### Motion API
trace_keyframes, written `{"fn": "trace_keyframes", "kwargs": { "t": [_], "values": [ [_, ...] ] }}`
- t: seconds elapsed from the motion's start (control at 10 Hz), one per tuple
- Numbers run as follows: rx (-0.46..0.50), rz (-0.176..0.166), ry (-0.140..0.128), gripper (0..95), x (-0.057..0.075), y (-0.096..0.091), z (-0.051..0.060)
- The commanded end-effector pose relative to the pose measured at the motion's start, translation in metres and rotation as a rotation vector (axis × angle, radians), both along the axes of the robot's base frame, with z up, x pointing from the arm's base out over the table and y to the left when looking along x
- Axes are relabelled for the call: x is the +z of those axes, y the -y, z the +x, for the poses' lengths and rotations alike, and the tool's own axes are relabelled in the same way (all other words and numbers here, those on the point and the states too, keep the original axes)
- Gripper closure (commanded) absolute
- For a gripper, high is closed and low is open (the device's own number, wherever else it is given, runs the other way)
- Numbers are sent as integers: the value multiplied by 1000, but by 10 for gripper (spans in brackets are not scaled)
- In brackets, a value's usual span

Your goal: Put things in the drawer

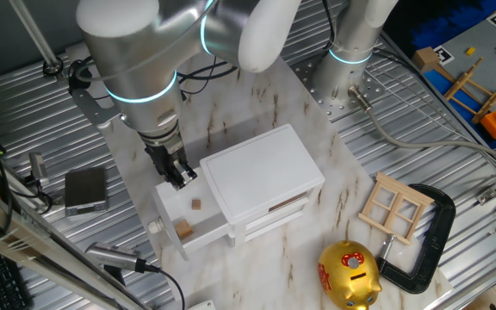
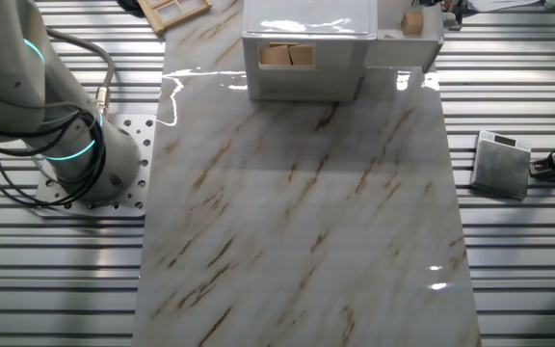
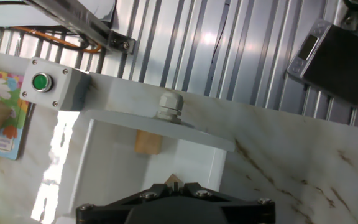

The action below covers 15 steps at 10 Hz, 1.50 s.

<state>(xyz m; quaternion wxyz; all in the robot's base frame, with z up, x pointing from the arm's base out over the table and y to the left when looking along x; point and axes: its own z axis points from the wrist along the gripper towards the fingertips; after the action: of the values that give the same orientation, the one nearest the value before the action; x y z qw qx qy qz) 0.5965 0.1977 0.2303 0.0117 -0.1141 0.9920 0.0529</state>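
Observation:
The white cabinet [image 1: 261,168] has its top drawer [image 1: 169,205] pulled out, small round knob [image 1: 154,226] at the front. Two tan wooden cubes lie in the drawer: one near the cabinet [image 1: 196,205], one near the front [image 1: 182,228]. My gripper [image 1: 180,179] hangs just above the back of the drawer, fingers close together and holding nothing. In the hand view I see the knob [image 3: 168,106], the front cube [image 3: 148,142] and a corner of the other cube [image 3: 173,180] past my fingertips. The other fixed view shows one cube [image 2: 412,21] in the drawer.
A pale wooden window frame [image 1: 396,207], a black clamp [image 1: 429,241] and a gold piggy bank [image 1: 349,274] sit to the right of the cabinet. A grey scale [image 1: 86,189] lies left of the drawer. A grey box with a green button [image 3: 51,87] stands beyond the drawer front.

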Motion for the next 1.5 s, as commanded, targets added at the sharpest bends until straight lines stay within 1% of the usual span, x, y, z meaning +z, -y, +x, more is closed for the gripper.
{"fn": "trace_keyframes", "kwargs": {
  "t": [0.1,0.3,0.4,0.5,0.6,0.7,0.8,0.9,1.0,1.2,1.4,1.5],
  "values": [
    [7,3,2,950,0,1,-1],
    [15,4,1,950,1,3,-1],
    [25,5,0,950,1,10,0],
    [37,9,1,950,1,24,1],
    [47,9,2,950,1,33,2],
    [68,5,5,950,0,50,2],
    [81,4,6,950,0,61,2],
    [92,4,7,950,-1,72,2],
    [115,5,11,950,-5,88,2],
    [126,9,15,950,-8,98,3],
    [118,5,15,950,-7,97,2],
    [116,6,12,950,-5,95,-1]
  ]
}}
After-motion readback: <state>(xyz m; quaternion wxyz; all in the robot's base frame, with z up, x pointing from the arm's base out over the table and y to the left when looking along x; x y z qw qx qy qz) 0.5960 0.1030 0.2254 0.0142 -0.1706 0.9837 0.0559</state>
